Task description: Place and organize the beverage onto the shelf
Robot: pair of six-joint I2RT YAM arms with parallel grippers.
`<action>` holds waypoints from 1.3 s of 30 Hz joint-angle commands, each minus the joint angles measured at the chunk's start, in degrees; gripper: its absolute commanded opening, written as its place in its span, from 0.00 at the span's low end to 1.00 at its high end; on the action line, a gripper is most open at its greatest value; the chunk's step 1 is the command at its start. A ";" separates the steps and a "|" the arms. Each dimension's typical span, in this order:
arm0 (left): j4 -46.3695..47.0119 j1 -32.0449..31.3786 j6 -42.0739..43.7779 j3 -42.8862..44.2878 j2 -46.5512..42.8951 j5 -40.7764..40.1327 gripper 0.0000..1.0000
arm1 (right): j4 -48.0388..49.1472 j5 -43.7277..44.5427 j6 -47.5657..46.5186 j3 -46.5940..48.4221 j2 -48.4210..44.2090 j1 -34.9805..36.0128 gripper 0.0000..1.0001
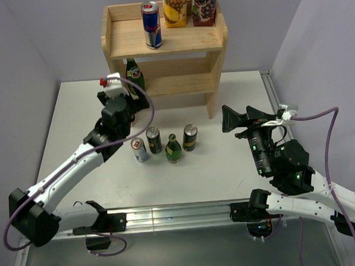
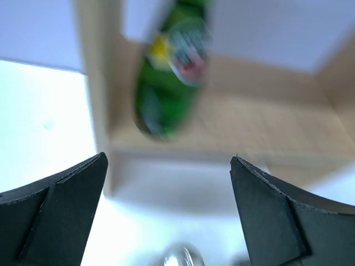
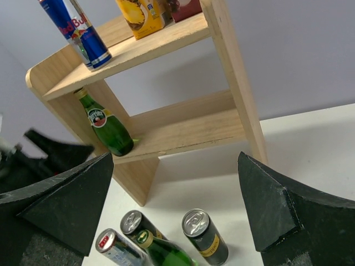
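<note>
Left gripper [image 1: 128, 103] is hanging wide open, holding nothing, just in front of the green bottle [image 1: 132, 73] standing far left on the lower tier of the shelf [image 1: 184, 41]. I'm guessing one of the four drinks [image 1: 173, 150] crowding together on the table [image 1: 75, 114] is next; right gripper [image 1: 239, 113] is hovering open, empty too

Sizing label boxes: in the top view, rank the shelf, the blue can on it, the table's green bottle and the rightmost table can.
1. the shelf
2. the blue can
3. the green bottle and the rightmost can: about alike, so not ranked
</note>
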 commanded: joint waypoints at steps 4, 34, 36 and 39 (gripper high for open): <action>-8.11 -16.11 -7.64 -11.72 -8.22 -3.64 0.97 | -0.35 1.46 1.47 -1.31 -1.59 -0.29 1.00; 24.84 -32.75 -13.71 -24.49 19.80 -10.24 0.98 | -4.05 4.36 2.79 -5.09 -6.78 -0.38 1.00; 27.56 -32.39 -13.36 -25.28 21.56 -10.24 0.98 | -4.13 4.36 2.87 -5.09 -6.52 -0.38 1.00; 30.02 -31.87 -12.49 -25.55 23.58 -10.59 0.98 | -4.40 4.27 2.87 -4.82 -6.08 -0.46 1.00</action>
